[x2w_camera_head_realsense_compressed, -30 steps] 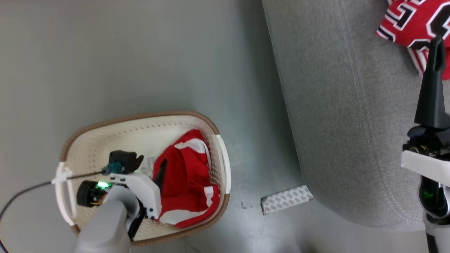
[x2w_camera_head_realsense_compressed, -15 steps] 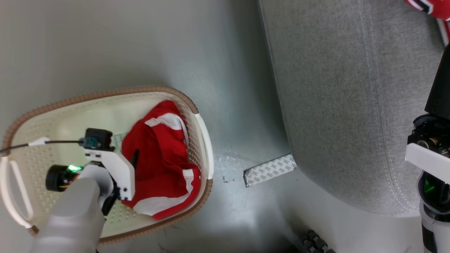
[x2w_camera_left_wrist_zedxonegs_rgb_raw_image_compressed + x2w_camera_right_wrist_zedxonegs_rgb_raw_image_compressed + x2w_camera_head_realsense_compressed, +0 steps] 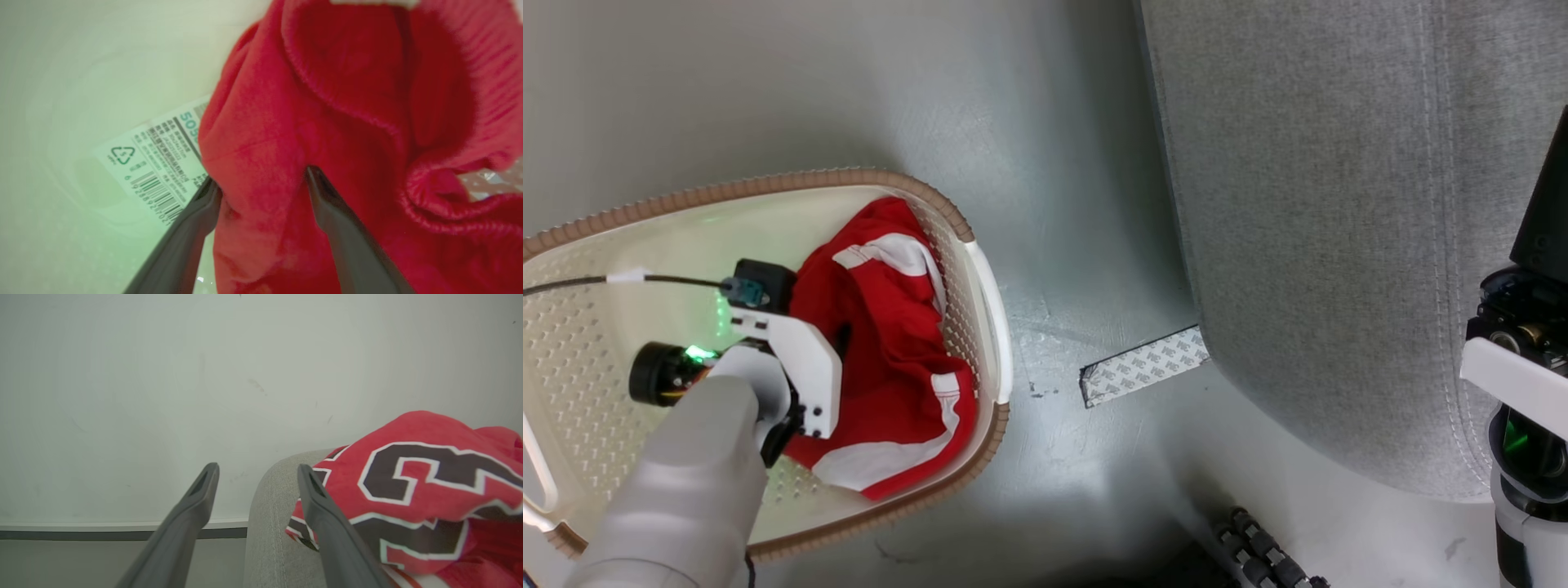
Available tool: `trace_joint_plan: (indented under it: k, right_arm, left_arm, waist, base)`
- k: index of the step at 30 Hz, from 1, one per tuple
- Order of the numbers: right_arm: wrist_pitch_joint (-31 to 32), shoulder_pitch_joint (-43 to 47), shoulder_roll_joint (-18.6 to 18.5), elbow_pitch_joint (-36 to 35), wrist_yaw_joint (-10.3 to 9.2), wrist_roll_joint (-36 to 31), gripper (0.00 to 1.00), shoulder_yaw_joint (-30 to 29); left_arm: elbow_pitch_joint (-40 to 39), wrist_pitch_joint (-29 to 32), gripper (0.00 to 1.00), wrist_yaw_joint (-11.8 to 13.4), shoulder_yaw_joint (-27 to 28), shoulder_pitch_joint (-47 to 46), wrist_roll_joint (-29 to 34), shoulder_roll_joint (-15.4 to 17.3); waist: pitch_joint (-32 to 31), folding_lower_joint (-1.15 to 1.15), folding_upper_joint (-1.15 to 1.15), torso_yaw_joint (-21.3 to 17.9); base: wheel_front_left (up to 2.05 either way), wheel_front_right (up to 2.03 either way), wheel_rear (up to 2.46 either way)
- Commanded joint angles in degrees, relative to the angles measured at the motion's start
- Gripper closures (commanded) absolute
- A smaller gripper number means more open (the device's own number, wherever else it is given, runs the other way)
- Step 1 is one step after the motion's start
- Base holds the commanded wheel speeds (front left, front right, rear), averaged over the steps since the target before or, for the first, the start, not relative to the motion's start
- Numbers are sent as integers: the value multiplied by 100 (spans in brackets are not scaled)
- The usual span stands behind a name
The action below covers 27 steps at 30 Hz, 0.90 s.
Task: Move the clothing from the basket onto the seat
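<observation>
Clothing [image 3: 347,81] bunches between left end effector's [image 3: 261,175] spread fingers [image 3: 179,245]; right end effector [image 3: 258,468] spread, empty.

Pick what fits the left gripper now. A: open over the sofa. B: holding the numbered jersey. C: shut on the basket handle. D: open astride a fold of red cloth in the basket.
D: the left wrist view shows the left gripper open astride a fold of the red garment, down inside the basket.

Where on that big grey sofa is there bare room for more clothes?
The light-grey fabric sofa is bare from its rounded edge up to the red numbered jersey. Crowded: the right half of the cream perforated basket, under red white-striped clothing.
</observation>
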Motion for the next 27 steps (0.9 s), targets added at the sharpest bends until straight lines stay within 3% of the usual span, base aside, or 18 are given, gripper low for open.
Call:
trace_joint_plan:
  k: [1, 8, 9, 10, 12, 21, 27]
  right_arm:
    - [3, -88, 22, -31, -9, -71, 0, 4]
    - [3, -88, 30, -92, -9, -317, 0, 169]
    - [3, -89, 33, -97, -9, -341, 0, 177]
    - [4, -84, 35, -100, -9, -372, 0, 187]
    - [3, -76, 39, -98, -9, -426, 0, 204]
    - [3, -154, 51, 24, -9, -408, 0, 232]
    - [3, -175, 53, 179, -9, -415, 0, 198]
  left_arm:
    - [23, 35, 0, 11, -23, -51, -78, 20]
    - [-14, 147, 0, 11, -302, -113, -297, 12]
    - [-38, 157, 4, 11, -353, -113, -342, 17]
    - [-65, 161, 31, 11, -403, -114, -403, 26]
    - [-149, 140, 100, 10, -533, -107, -500, 53]
    - [-338, -154, 100, 11, -944, -184, -909, 338]
    - [-366, -428, 100, 10, -1145, 51, -1256, 249]
  waist:
    - [12, 0, 0, 15]
    - [83, 0, 0, 142]
    - [90, 0, 0, 159]
    - [95, 0, 0, 176]
    - [103, 0, 0, 200]
    - [12, 0, 0, 155]
    - [-546, 0, 0, 260]
  base:
    - [11, 11, 11]
    - [10, 10, 10]
    - [7, 7, 7]
    - [7, 7, 7]
    - [5, 5, 5]
    - [0, 0, 0]
    - [0, 0, 0]
